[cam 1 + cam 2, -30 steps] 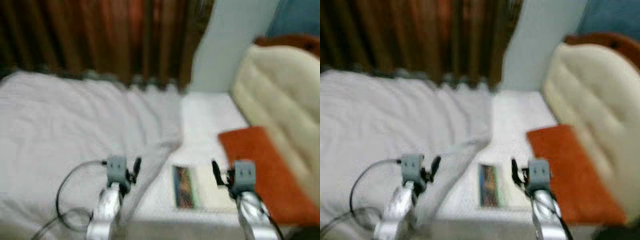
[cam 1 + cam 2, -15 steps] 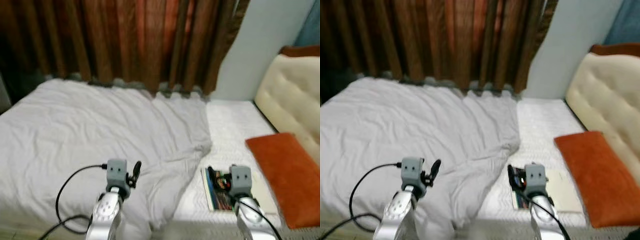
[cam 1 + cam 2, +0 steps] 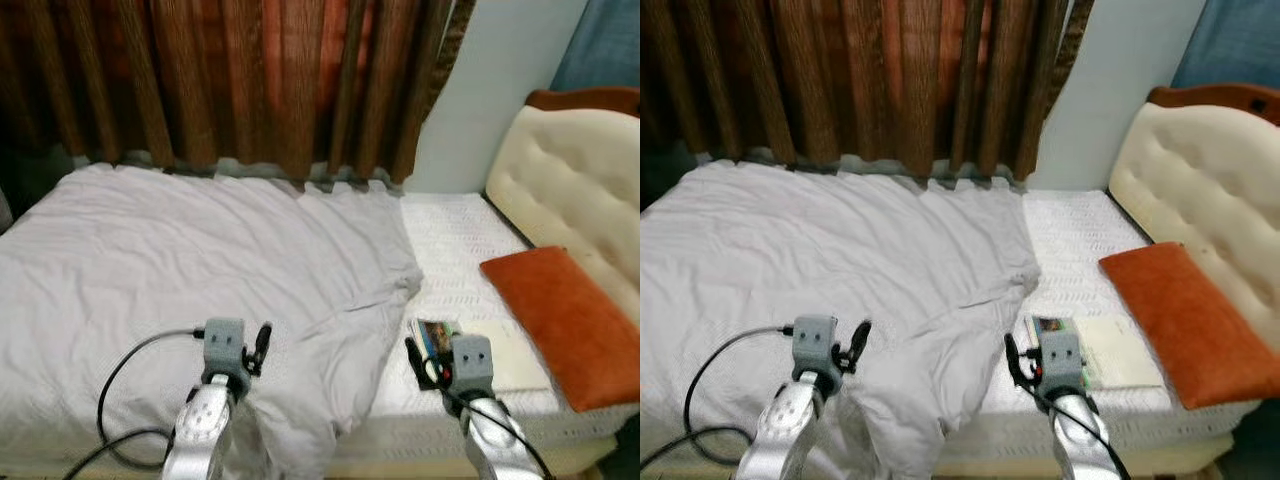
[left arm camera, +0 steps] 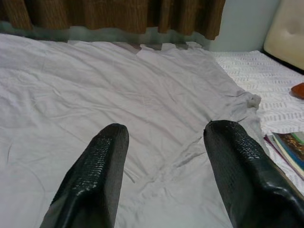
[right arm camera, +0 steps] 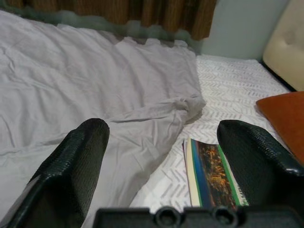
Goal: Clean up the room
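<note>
Steadier and sharper than a second ago: blur gone, whole scene shifted, so camera movement, not the things. Book (image 3: 478, 342) in the same spot on the bare mattress (image 3: 452, 240), between the duvet (image 3: 200, 260) edge and the orange pillow (image 3: 562, 322). Now squared up to the bedside, probably settling to begin tidying the bed.

Left gripper (image 4: 166, 166) raised over the near edge of the duvet, fingers (image 4: 95, 180) spread wide, holding nothing. Right gripper (image 5: 161, 166) raised near the mattress edge, just short of the book, likewise wide open and empty; book's colourful spine in sight between its fingers (image 5: 71, 166).

Duvet grey, creased, pulled off the head end, one corner folded back and another hanging off the near side. Mattress white with a chevron quilt pattern, firm and flat under the book. Pillow lying beside the padded cream headboard (image 3: 570, 190). Brown curtains (image 3: 250, 80) behind the bed, pale wall (image 3: 500, 80) at the corner. Black cable looping from the left arm.

Likely first targets: book off the bed, then duvet drawn up.
</note>
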`<state>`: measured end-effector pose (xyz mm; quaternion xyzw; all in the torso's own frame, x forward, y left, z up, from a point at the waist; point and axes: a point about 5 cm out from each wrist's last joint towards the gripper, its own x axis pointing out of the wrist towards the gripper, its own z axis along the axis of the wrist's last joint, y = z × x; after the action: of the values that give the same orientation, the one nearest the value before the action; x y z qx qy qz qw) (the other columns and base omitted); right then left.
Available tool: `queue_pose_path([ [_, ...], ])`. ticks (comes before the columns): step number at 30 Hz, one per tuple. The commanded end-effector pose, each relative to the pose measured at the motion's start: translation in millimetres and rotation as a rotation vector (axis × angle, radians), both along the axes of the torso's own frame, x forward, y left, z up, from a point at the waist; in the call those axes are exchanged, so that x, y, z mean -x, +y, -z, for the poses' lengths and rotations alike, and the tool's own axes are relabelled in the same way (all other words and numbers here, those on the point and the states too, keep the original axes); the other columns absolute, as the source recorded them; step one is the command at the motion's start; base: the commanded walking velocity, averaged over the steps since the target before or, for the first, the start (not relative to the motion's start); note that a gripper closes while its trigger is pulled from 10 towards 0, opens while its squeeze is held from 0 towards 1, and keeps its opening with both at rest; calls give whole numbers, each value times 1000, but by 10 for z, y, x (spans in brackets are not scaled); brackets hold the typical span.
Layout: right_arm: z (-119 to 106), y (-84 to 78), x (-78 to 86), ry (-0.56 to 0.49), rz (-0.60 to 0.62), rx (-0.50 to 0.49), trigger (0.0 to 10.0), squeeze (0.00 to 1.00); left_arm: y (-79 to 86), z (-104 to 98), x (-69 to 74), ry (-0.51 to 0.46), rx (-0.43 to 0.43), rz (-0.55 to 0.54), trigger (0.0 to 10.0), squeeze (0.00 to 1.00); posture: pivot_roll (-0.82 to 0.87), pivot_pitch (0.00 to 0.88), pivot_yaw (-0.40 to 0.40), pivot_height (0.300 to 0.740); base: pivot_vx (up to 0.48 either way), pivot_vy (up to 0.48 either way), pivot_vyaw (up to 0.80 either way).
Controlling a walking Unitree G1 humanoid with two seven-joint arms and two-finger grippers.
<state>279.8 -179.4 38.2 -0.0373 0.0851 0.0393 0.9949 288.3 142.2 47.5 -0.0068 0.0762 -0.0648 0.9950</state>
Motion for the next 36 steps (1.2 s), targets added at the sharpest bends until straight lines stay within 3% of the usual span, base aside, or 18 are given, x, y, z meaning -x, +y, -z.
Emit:
queue_pose_path([
  [1, 2, -70, 14, 15, 12, 8, 10000, 0, -38, -4, -27, 8, 10, 10, 10000, 0, 4, 0, -97, 740, 326, 352, -800],
  [8, 49, -69, 74, 42, -5, 21, 10000, 0, 3, 97, -20, 72, -25, -9, 10000, 0, -7, 0, -101, 740, 272, 201, -455],
  [9, 62, -82, 134, 51, -16, 27, 10000, 0, 47, 208, -62, 141, -49, -23, 10000, 0, -21, 30, -108, 740, 0, 0, 0],
  [10, 62, -82, 134, 51, -16, 27, 10000, 0, 47, 208, -62, 141, -49, -23, 10000, 0, -21, 30, -108, 740, 0, 0, 0],
  [11, 44, -99, 216, 53, -21, 25, 10000, 0, 99, 280, -98, 199, -59, -43, 10000, 0, -62, 104, -121, 740, 0, 0, 0],
  [15, 3, -106, 377, 57, -37, 32, 10000, 0, 173, 313, -149, 242, -53, -74, 10000, 0, -122, 192, -147, 740, 0, 0, 0],
  [17, -45, -73, 547, 66, -76, 42, 10000, 0, 219, 272, -220, 242, -48, -90, 10000, 0, -168, 272, -163, 740, 0, 0, 0],
  [19, -119, -23, 869, 90, -125, 47, 10000, 0, 269, 197, -305, 232, -60, -88, 10000, 0, -231, 400, -176, 740, 0, 0, 0],
  [21, -126, -7, 981, 108, -141, 46, 10000, 0, 281, 167, -341, 227, -63, -89, 10000, 0, -231, 400, -176, 740, 0, 0, 0],
  [22, -196, 25, 1127, 119, -153, 45, 10000, 0, 317, 125, -375, 212, -62, -92, 10000, 0, -257, 470, -184, 740, 0, 0, 0],
  [23, -196, 25, 1127, 119, -153, 45, 10000, 0, 317, 125, -375, 212, -62, -92, 10000, 0, -257, 470, -184, 740, 0, 0, 0],
  [25, -254, 52, 1437, 174, -160, 30, 10000, 0, 442, 35, -442, 183, -55, -138, 10000, 0, -298, 553, -194, 740, 0, 0, 0],
  [26, -288, 59, 1558, 200, -160, 23, 10000, 0, 496, 0, -464, 169, -52, -159, 10000, 0, -298, 553, -194, 740, 0, 0, 0],
  [27, -288, 59, 1558, 200, -160, 23, 10000, 0, 496, 0, -464, 169, -52, -159, 10000, 0, -298, 553, -194, 740, 0, 0, 0],
  [30, -486, 70, 1971, 272, -179, 34, 10000, 0, 699, -143, -512, 87, -21, -238, 10000, 0, -372, 651, -235, 740, 0, 0, 0],
  [31, -486, 70, 1971, 272, -179, 34, 10000, 0, 699, -143, -512, 87, -21, -238, 10000, 0, -372, 651, -235, 740, 0, 0, 0],
  [32, -618, 72, 2140, 298, -189, 47, 10000, 0, 760, -197, -522, 48, -21, -258, 10000, 0, -401, 671, -255, 740, 0, 0, 0],
  [36, -713, 9, 2310, 360, -177, 57, 10000, 0, 855, -279, -544, -1, -8, -329, 10000, 0, -429, 679, -274, 740, 0, 0, 0],
])
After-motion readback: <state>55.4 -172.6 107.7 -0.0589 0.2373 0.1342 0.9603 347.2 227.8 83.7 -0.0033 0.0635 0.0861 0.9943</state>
